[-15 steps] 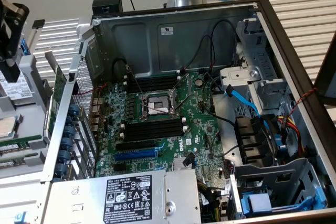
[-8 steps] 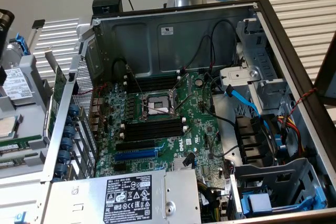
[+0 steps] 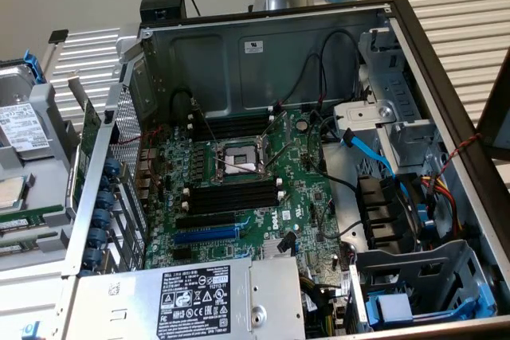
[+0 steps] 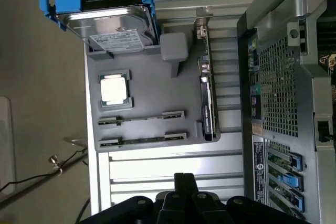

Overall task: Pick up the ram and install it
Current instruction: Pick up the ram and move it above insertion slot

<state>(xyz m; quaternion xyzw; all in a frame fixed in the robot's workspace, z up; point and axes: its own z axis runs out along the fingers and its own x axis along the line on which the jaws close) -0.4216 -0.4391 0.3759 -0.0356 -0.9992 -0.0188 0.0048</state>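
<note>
Two ram sticks (image 4: 142, 119) (image 4: 143, 140) lie edge-up in grooves of a grey tray (image 4: 152, 85) beside the computer case; each is long, narrow and dark green. My gripper (image 4: 185, 178) hovers off the tray's edge, some way from the nearer stick, with its dark fingers shut and nothing between them. In the exterior view the tray (image 3: 44, 117) is at the left and two green ram sticks show on it. The motherboard (image 3: 311, 189) lies open in the case, with black memory slots (image 3: 235, 193) beside the processor socket (image 3: 239, 161).
The tray also holds a hard drive (image 4: 113, 24) in a blue caddy, a processor chip (image 4: 113, 88) and an upright expansion card (image 4: 207, 103). The case's perforated rear wall (image 4: 278, 77) stands close by. A long blue slot (image 3: 205, 235), cables and the power supply (image 3: 195, 300) crowd the case.
</note>
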